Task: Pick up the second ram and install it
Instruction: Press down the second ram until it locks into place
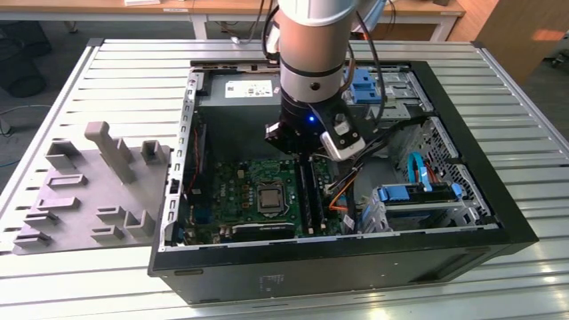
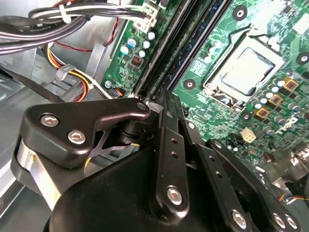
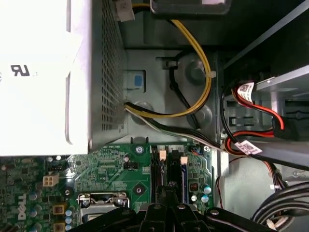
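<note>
My gripper (image 1: 305,160) is down inside the open computer case (image 1: 222,267), over the end of the black memory slots (image 1: 311,200) nearest the power supply. Its fingers are shut together, tips (image 2: 166,99) right at the slots (image 2: 166,58) on the green motherboard (image 2: 270,29). The second ram (image 3: 184,180), a thin blue stick, stands edge-on in one slot and runs from a pale latch toward my gripper (image 3: 169,193). I cannot tell whether the fingertips touch it.
The CPU socket (image 2: 246,70) lies beside the slots. Cable bundles (image 2: 48,19) and yellow wires (image 3: 203,82) hang close on the other side. The power supply (image 3: 34,72) walls one end. A grey foam tray (image 1: 89,193) lies outside the case at the exterior view's left.
</note>
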Tool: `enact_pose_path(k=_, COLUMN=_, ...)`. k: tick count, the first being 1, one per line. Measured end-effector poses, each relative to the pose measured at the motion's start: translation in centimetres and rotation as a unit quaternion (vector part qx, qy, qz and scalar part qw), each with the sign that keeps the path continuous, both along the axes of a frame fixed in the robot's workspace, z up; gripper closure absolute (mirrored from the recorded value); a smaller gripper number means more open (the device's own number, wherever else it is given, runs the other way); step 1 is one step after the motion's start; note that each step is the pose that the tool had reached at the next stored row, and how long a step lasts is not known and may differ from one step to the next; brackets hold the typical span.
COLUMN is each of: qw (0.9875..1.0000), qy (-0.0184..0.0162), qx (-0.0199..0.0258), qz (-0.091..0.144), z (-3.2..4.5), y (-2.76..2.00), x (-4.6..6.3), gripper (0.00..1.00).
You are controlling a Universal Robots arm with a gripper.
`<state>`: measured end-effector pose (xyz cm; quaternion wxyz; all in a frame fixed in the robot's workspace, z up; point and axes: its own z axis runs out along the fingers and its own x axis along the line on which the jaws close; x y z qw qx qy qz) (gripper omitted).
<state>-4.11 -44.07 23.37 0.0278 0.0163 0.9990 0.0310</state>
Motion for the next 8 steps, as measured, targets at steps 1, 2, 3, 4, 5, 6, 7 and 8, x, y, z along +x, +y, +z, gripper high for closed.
enact_pose_path(k=1, qw=1.0000, qy=0.0000, qx=0.0000, qz=0.000, z=-0.04, y=0.06, x=0.00, gripper=0.89)
enact_pose_path(k=2, qw=1.0000, qy=0.0000, qx=0.0001, qz=0.000, z=-0.08, y=0.13, x=0.00, gripper=0.89)
enact_pose_path(k=3, qw=1.0000, qy=0.0000, qx=0.0001, qz=0.000, z=-0.13, y=0.23, x=0.00, gripper=0.89)
enact_pose_path(k=4, qw=1.0000, qy=0.0000, qx=0.0001, qz=0.000, z=-0.17, y=0.33, x=-0.01, gripper=0.89)
enact_pose_path(k=5, qw=1.0000, qy=0.0000, qx=0.0000, qz=0.000, z=-0.23, y=0.43, x=-0.01, gripper=0.89)
enact_pose_path(k=6, qw=1.0000, qy=0.0000, qx=0.0001, qz=0.000, z=-0.31, y=0.48, x=-0.01, gripper=0.89)
enact_pose_path(k=7, qw=1.0000, qy=-0.0001, qx=0.0001, qz=0.000, z=-0.40, y=0.53, x=-0.01, gripper=0.89)
enact_pose_path(k=8, qw=1.0000, qy=0.0000, qx=0.0001, qz=0.000, z=-0.46, y=0.55, x=-0.01, gripper=0.89)
